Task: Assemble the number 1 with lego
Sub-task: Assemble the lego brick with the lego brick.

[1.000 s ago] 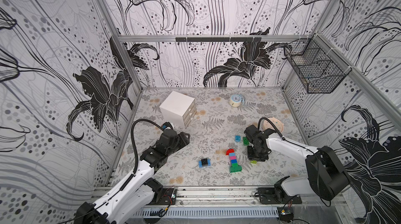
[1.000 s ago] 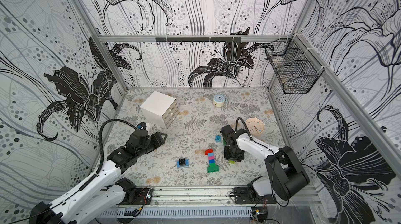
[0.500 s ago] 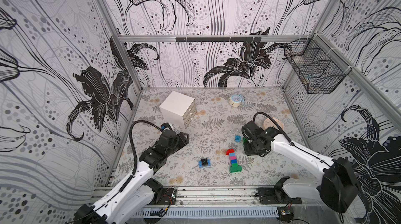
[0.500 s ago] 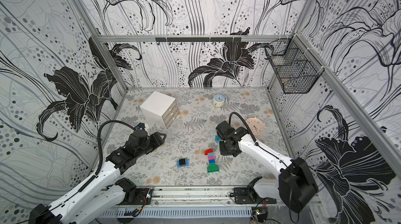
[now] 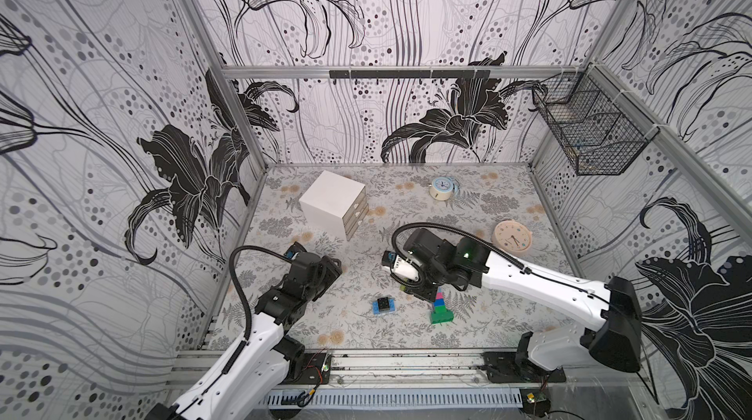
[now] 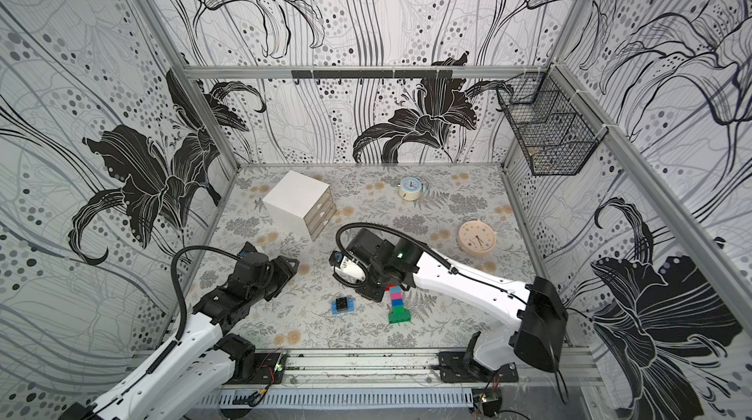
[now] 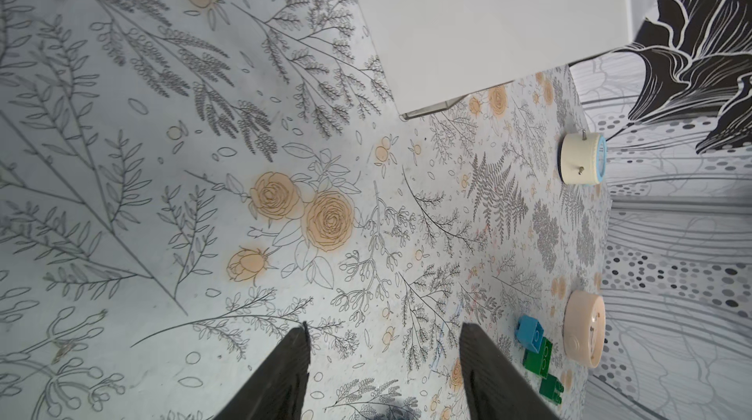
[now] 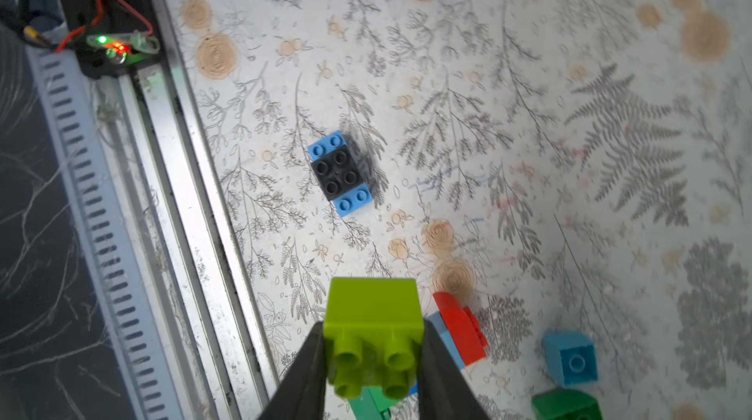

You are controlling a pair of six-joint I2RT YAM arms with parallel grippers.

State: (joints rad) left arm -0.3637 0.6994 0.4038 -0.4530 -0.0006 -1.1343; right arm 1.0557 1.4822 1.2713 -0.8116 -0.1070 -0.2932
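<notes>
Gripping lime brick (image 8: 373, 324): right fingers (image 8: 303, 377) | left fingers (image 7: 280, 377) apart (over mat (image 7: 122, 255)) | basket (image 5: 602, 161) contents unclear

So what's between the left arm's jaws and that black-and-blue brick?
Nothing. In both top views only bare flowered mat lies between the open left jaws and the black-and-blue brick.

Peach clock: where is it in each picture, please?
Top view: peach clock, right of centre.
Top view: same spot.
Left wrist: there, beside the green bricks.
Right wrist: not in it.
Shared landmark: white drawer box, in both top views and the left wrist.
</notes>
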